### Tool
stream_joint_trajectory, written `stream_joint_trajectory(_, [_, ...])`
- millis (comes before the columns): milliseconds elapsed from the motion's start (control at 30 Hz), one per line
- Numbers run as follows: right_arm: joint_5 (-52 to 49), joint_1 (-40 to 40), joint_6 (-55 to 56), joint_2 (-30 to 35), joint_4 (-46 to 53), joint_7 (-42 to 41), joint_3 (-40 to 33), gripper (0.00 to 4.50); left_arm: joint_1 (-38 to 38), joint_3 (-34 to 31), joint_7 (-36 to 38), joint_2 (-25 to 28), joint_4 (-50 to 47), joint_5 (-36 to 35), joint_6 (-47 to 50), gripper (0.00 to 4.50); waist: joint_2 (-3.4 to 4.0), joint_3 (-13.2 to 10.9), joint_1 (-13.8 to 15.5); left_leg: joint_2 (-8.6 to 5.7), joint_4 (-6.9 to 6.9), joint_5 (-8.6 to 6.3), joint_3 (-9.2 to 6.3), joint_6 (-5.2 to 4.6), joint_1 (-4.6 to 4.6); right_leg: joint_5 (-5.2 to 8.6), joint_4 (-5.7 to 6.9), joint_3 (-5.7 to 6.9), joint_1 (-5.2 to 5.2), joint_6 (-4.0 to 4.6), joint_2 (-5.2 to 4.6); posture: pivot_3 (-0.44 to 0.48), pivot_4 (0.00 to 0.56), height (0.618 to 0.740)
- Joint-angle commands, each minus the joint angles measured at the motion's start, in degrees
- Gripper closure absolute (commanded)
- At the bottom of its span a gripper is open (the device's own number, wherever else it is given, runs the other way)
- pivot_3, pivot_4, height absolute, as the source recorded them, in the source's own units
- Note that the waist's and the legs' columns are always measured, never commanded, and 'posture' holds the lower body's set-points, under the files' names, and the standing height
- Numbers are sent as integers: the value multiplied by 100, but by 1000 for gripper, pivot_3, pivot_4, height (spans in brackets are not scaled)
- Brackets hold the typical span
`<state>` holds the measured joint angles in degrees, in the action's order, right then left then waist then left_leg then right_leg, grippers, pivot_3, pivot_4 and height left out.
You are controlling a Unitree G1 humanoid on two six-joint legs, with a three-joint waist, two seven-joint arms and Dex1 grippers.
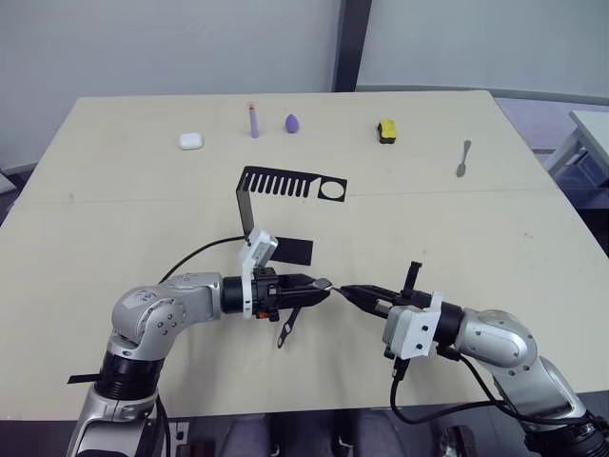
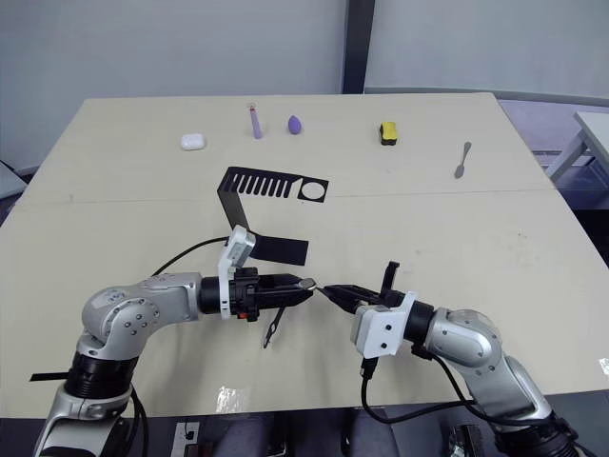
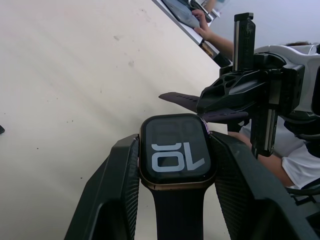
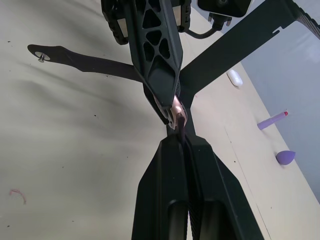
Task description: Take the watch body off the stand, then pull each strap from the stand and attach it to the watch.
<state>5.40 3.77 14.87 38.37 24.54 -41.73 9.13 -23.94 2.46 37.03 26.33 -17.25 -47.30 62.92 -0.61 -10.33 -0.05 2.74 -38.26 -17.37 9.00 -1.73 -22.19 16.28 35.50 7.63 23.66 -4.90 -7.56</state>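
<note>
Watch [image 3: 176, 157] sat clamped in your left hand [image 1: 319, 286], one strap [image 1: 285, 331] hanging below; your right hand [image 1: 350, 293] pinched the second strap [image 3: 200, 99] against it.

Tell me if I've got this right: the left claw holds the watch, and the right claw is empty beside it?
Not quite. The left claw does hold the watch, but the right claw isn't empty: the left wrist view shows it pinching a strap near the watch.
</note>
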Motion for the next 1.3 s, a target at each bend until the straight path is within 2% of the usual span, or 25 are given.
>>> stream_joint_trajectory(33, [-71,38,100,-51,93,10,10,4500,-41,27,24,-6,-168,-8,-64,2893,0,0,0,0,0,0,0,0,0,0,0,0,0,0,0,0,150,740])
stream_joint_trajectory(1300, [-39,61,108,-43,60,22,-7,4500,-174,195,-36,-48,-225,159,-77,2893,0,0,0,0,-1,0,0,0,0,0,1,0,0,0,0,0,150,740])
